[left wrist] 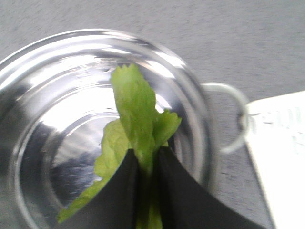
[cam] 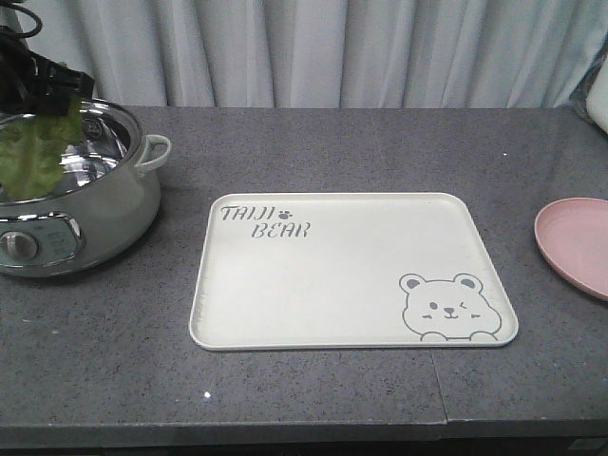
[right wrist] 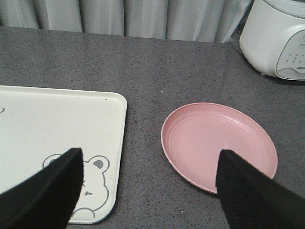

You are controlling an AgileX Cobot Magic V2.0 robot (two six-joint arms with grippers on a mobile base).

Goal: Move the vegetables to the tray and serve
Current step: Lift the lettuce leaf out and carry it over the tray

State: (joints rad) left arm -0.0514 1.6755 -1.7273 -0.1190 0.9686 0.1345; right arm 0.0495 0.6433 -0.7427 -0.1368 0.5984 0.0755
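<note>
My left gripper (left wrist: 148, 157) is shut on a green frilly lettuce leaf (left wrist: 138, 109) and holds it over the open steel pot (left wrist: 43, 62). In the front view the leaf (cam: 36, 152) hangs above the pot (cam: 104, 204) at the far left, under the dark gripper (cam: 57, 90). The cream-white tray (cam: 351, 271) with "TAIJI BEAR" lettering and a bear face lies empty in the middle of the counter. My right gripper (right wrist: 150, 160) is open and empty, above the gap between the tray's corner (right wrist: 62, 119) and the pink plate (right wrist: 219, 143).
The pot has a looped side handle (cam: 157, 150) toward the tray. The pink plate (cam: 579, 242) lies at the right edge of the counter. A white rice cooker (right wrist: 279, 36) stands behind the plate. A grey curtain (cam: 332, 47) hangs behind the counter.
</note>
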